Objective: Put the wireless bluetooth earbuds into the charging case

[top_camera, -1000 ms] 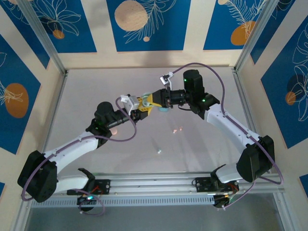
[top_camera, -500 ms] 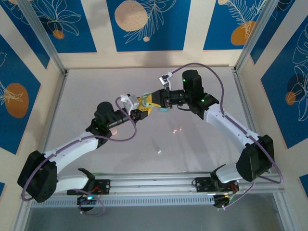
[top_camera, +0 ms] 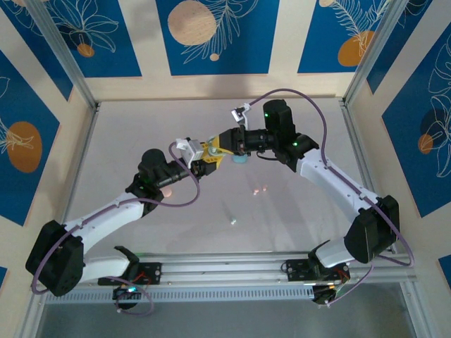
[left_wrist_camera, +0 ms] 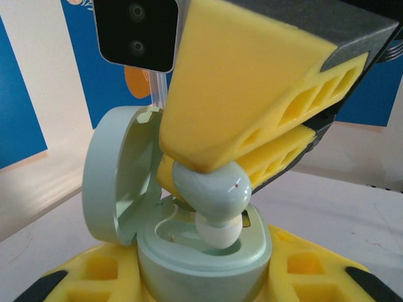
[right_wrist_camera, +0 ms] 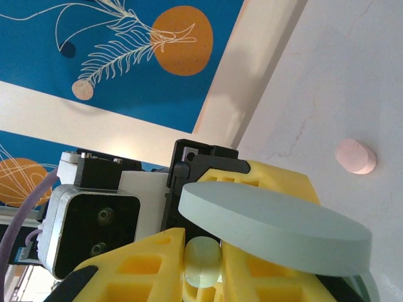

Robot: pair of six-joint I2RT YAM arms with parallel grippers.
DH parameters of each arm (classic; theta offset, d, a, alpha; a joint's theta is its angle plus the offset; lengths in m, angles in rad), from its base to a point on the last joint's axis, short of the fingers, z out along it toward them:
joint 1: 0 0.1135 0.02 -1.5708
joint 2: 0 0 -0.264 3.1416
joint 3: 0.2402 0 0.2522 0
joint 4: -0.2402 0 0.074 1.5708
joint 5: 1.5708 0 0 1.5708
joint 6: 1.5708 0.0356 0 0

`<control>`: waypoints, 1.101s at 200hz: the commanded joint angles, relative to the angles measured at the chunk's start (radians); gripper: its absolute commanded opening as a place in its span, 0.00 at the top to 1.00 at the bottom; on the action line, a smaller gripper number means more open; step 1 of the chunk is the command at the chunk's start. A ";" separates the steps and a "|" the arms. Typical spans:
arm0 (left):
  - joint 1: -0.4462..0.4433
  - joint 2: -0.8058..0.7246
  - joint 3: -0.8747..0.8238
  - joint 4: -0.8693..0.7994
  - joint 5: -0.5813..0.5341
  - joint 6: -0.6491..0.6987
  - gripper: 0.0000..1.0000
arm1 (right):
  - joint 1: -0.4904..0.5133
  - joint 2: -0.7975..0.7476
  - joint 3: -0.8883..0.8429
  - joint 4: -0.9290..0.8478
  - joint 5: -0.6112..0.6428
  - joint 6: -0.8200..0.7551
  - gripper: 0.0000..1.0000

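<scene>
Right gripper (right_wrist_camera: 201, 269) pinches a mint earbud (left_wrist_camera: 213, 194) mid-frame, tip inside the open charging case (left_wrist_camera: 189, 255) clamped by left gripper (left_wrist_camera: 201, 292) at bottom. Risk: a tilted bud may jam on the socket rim (left_wrist_camera: 259, 242)

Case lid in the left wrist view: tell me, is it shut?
No, the lid stands swung open beside the case, with an earbud at its well.

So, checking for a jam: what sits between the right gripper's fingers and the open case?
In the left wrist view, just the mint earbud, its white tip inside the case.
</scene>
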 commanded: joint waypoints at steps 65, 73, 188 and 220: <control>-0.005 -0.020 -0.011 0.102 0.002 -0.029 0.71 | 0.039 0.039 0.093 -0.239 0.090 -0.152 0.76; -0.005 -0.021 -0.011 0.105 -0.001 -0.030 0.71 | 0.041 0.040 0.098 -0.254 0.096 -0.160 0.75; -0.005 -0.026 -0.012 0.113 -0.003 -0.037 0.71 | 0.053 0.040 0.132 -0.333 0.190 -0.190 0.73; -0.005 -0.028 -0.013 0.111 0.000 -0.036 0.71 | 0.056 0.042 0.148 -0.358 0.226 -0.183 0.71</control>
